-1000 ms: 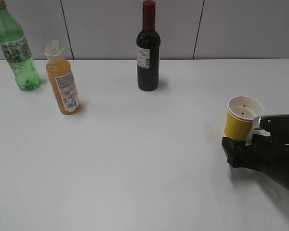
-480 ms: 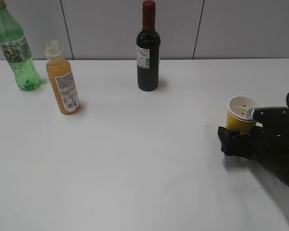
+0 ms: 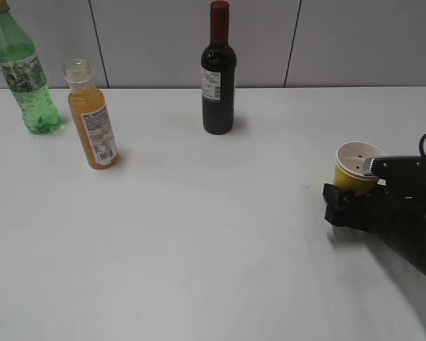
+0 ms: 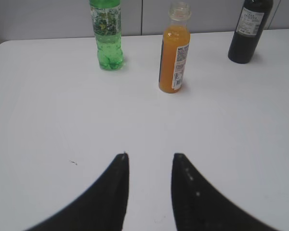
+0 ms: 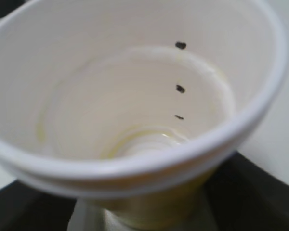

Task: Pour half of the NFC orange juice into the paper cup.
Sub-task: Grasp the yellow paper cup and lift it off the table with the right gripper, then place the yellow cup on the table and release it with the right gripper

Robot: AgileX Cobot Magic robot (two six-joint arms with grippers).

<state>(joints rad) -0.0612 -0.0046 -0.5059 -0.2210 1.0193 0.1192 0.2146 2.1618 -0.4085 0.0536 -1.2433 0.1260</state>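
Currently right hand (image 3: 356, 193) straddles the upright paper cup (image 3: 357, 169) at right bench (image 3: 199, 234) edge, jaws apparently not clamped yet. Juice bottle (image 3: 92, 124) stands far left, nearer the half-open, empty left hand (image 4: 149, 166).

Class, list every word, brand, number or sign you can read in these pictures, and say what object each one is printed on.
None can be read with certainty.
Orange juice bottle: white label with a barcode and small print, too small to read.
Wine bottle: white label with dark lines of print, blurred.
Green bottle: patterned label, no legible words.
Paper cup: three dark marks on the inside wall, no lettering.
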